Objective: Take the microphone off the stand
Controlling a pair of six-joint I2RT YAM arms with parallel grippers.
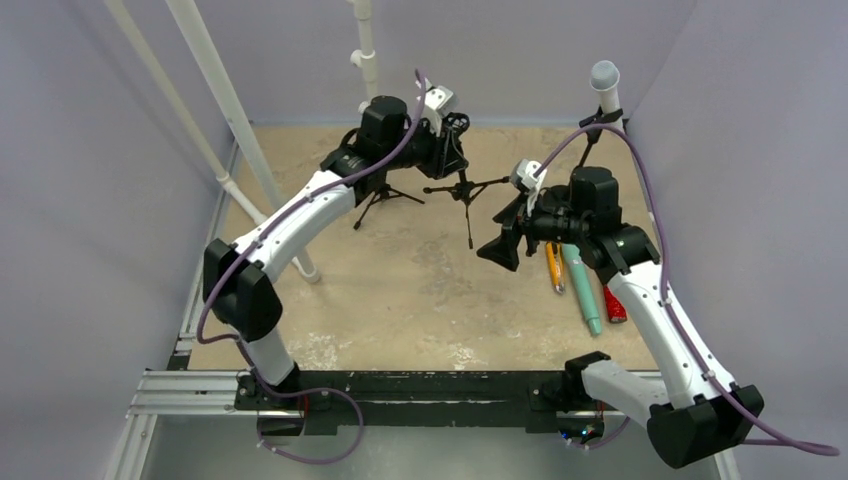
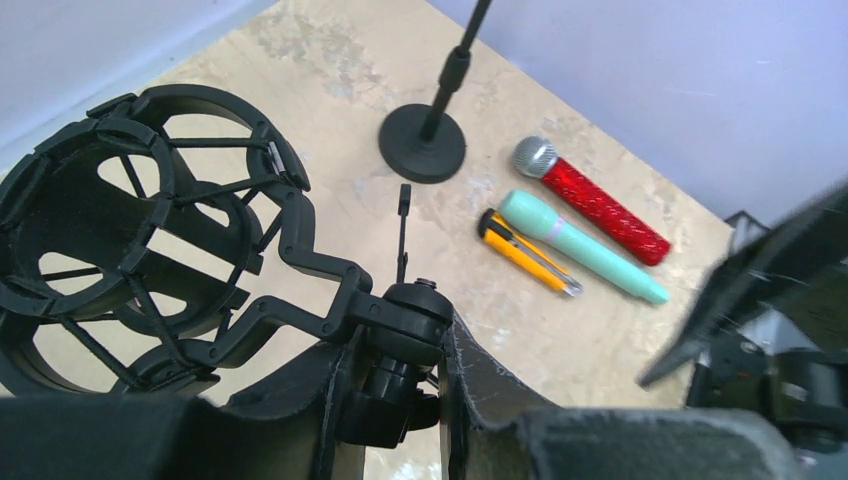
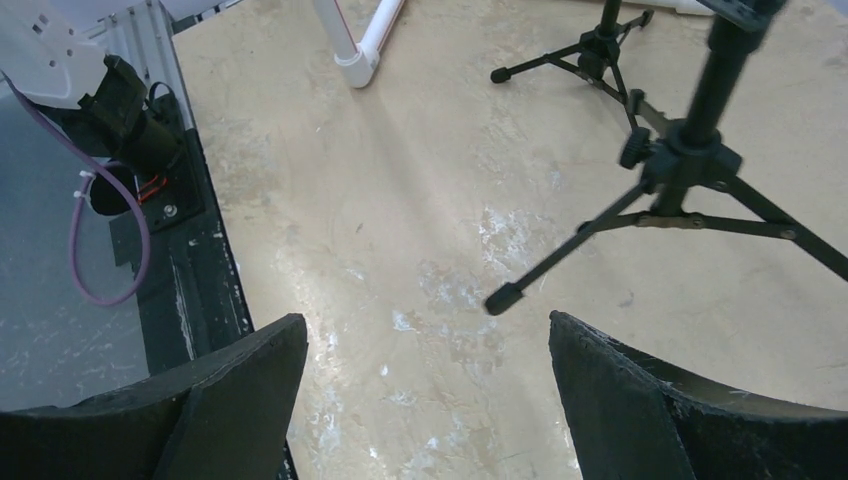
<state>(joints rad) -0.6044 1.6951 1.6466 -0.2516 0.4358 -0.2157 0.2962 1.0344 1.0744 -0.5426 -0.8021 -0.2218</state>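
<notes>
High rear, two close wrists; stand point(image 1: 462, 188) shared

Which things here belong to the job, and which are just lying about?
Job: tripod stand, its empty cradle, left claw shut on the stand, open right claw, probably teal microphone.
Lying about: red microphone, orange tool, round-base stand, second tripod, white pipe.

Our left arm point(image 1: 300, 215) and right arm point(image 1: 660, 320) both wear white shells with chunky black joints. A purple cable point(image 3: 100, 300) trails each, with small white camera boxes point(image 1: 437, 98) up top and matte black fingers point(image 3: 650, 400), edges kinda rough.
</notes>
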